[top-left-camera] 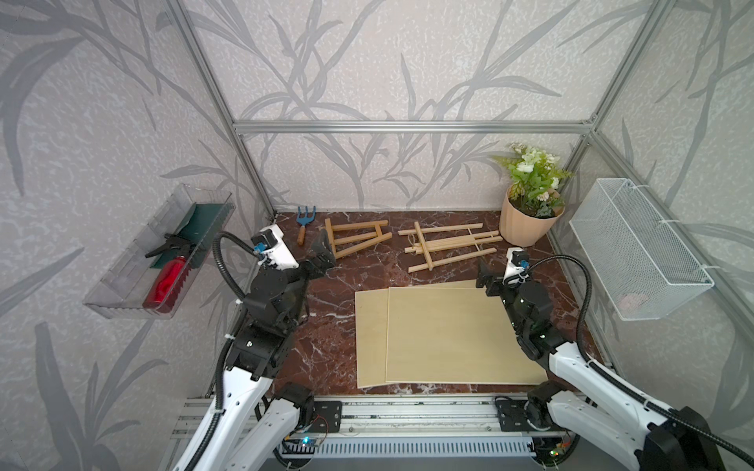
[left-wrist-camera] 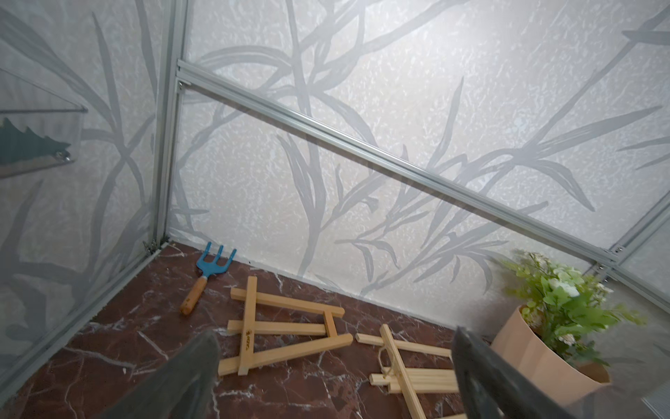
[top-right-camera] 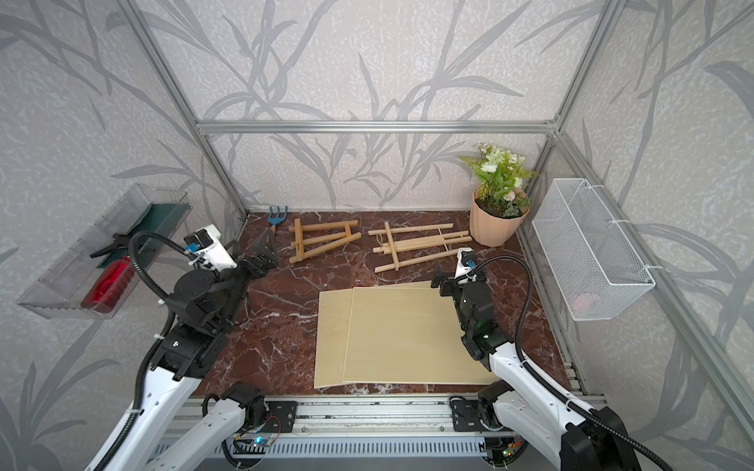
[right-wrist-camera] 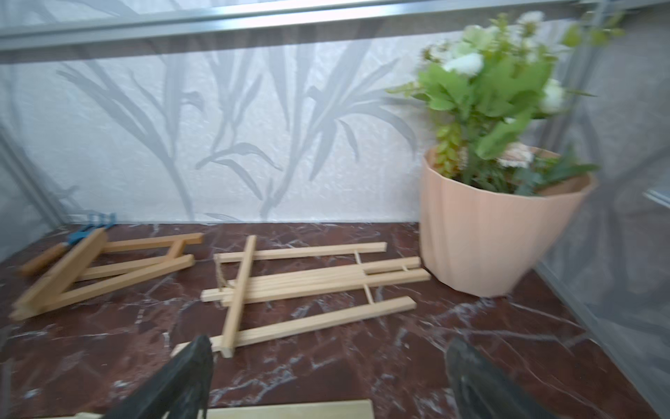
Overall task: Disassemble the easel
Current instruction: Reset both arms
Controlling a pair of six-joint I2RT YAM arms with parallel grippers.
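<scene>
On the marbled brown tabletop (top-left-camera: 326,334), two pale flat panels (top-left-camera: 449,338) are seen overlapped near the front. Behind them the larger easel (top-left-camera: 444,244) is laid flat, its light wooden slats folded together and a cord tied at the crossbar. It is found just beyond the right end effector (top-left-camera: 486,280), apart from it, with one end near the peach flower pot (top-left-camera: 526,228). The smaller easel (top-left-camera: 355,238), an A-shaped frame of slightly darker wood, is laid flat just ahead of the left end effector (top-left-camera: 324,255), also apart from it. Both end effectors are seen released, jaws spread wide, nothing held. A blue hand fork (top-left-camera: 302,222) is seen beside the smaller easel.
</scene>
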